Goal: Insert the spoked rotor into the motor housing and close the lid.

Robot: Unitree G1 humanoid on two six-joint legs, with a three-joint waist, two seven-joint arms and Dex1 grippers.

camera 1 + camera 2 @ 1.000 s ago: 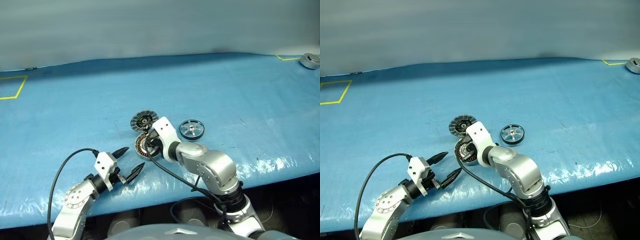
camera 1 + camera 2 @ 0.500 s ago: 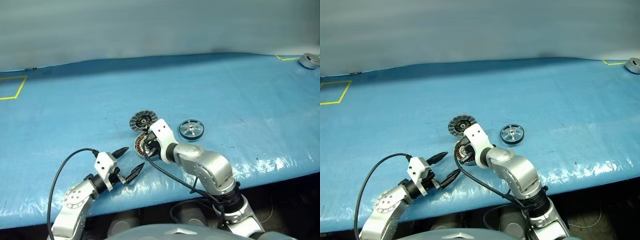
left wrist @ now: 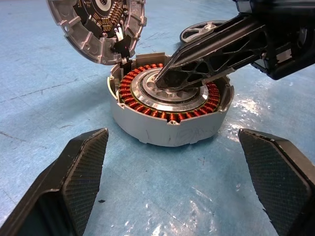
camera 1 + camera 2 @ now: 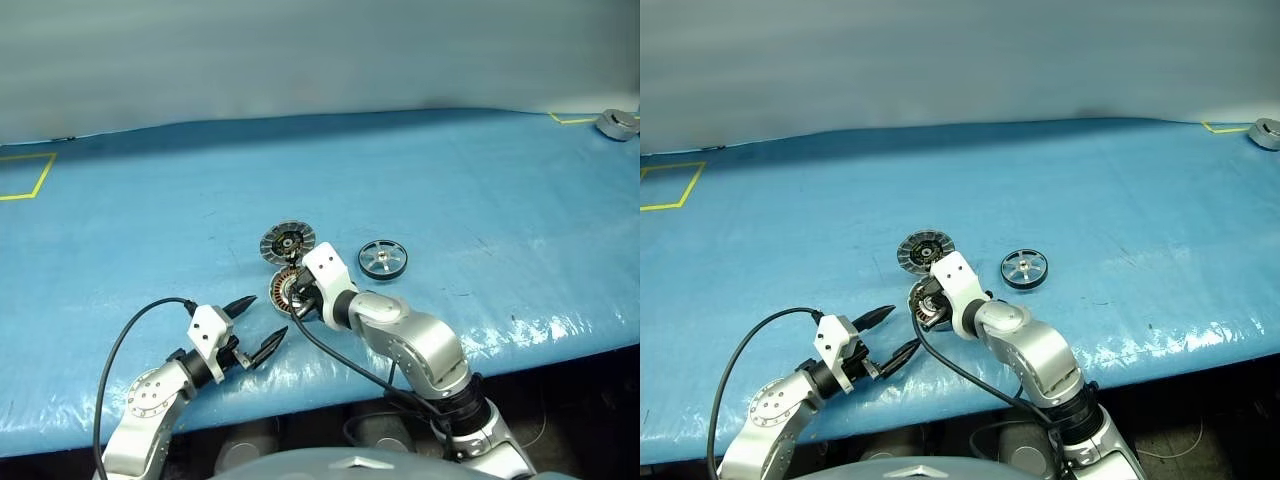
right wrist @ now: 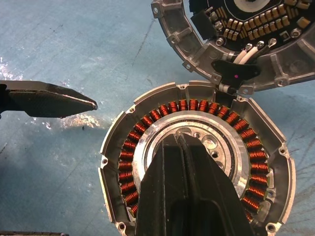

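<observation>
Farthest left on the blue-covered counter (image 4: 120,230), a yellow tape outline (image 4: 25,175) marks a corner of the sheet. Nearer the front edge, the left gripper (image 4: 258,326) hovers just above the counter with its two black fingers spread wide and nothing between them, pointing toward the motor housing (image 3: 170,120) a short way off. The housing sits upright near the middle of the counter, its ring of copper-coloured windings and silver centre exposed. Its lid (image 4: 288,241) stands swung open on the hinge at the far side, the inner face with radial silver segments and dark centre turned up toward the camera. From the right, the right gripper (image 3: 165,81) reaches down into the housing with its fingers pressed together, holding nothing, the closed tips resting on or just over the silver centre; whether they actually touch cannot be told. Just to the right of the housing and apart from it, the spoked rotor (image 4: 383,259) lies flat on the counter, dark rim and silver spokes facing up. At the far right corner, beside another strip of yellow tape, a small grey round object (image 4: 619,123) lies on the counter.
</observation>
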